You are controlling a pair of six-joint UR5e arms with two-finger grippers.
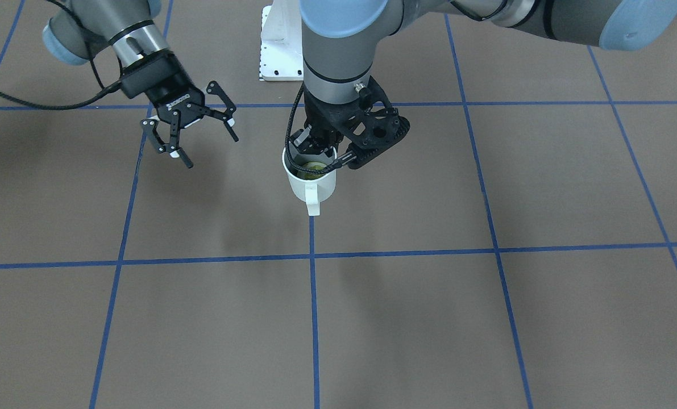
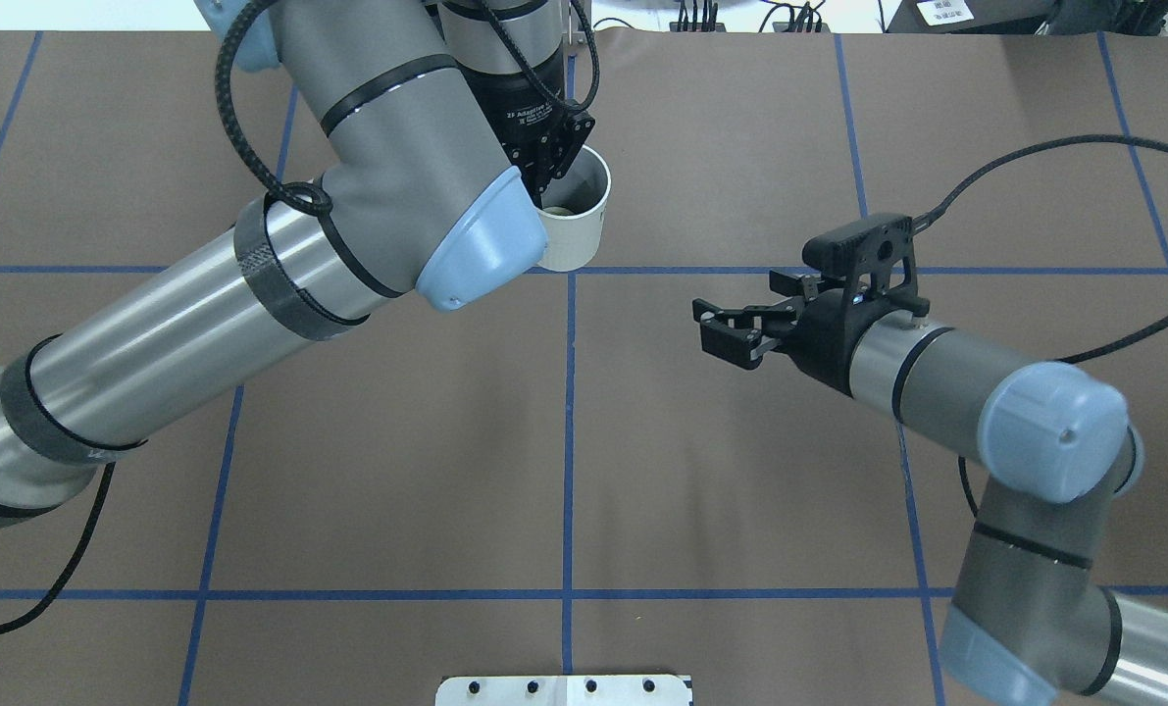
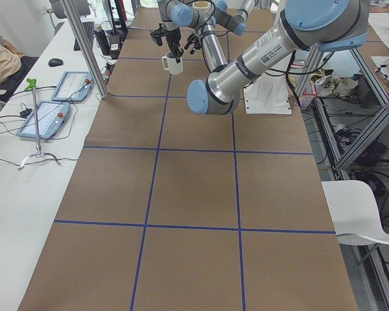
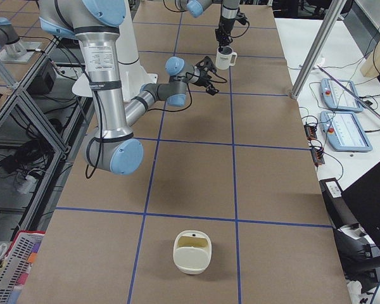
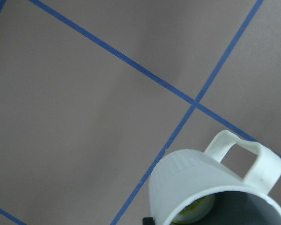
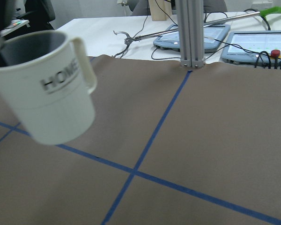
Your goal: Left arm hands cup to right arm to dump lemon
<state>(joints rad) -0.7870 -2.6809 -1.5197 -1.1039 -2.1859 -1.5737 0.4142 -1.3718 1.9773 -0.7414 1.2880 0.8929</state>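
— Item 1, cup (image 1: 310, 180)?
— Centre-top of the front view, lemon (image 1: 311, 168) inside; my left gripper (image 1: 314, 151) pinches its rim.
— Item 2, right gripper (image 1: 200, 139)?
— Upper left, spread wide, empty. Risk: the rim-only pinch may tilt, spilling the lemon during transfer.

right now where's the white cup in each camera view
front-facing: cup centre, above middle
overhead: cup top centre
exterior left: cup far end, top centre-left
exterior right: cup far end, top centre
left wrist: cup bottom right
right wrist: cup left side
landmark: blue tape crossing near it
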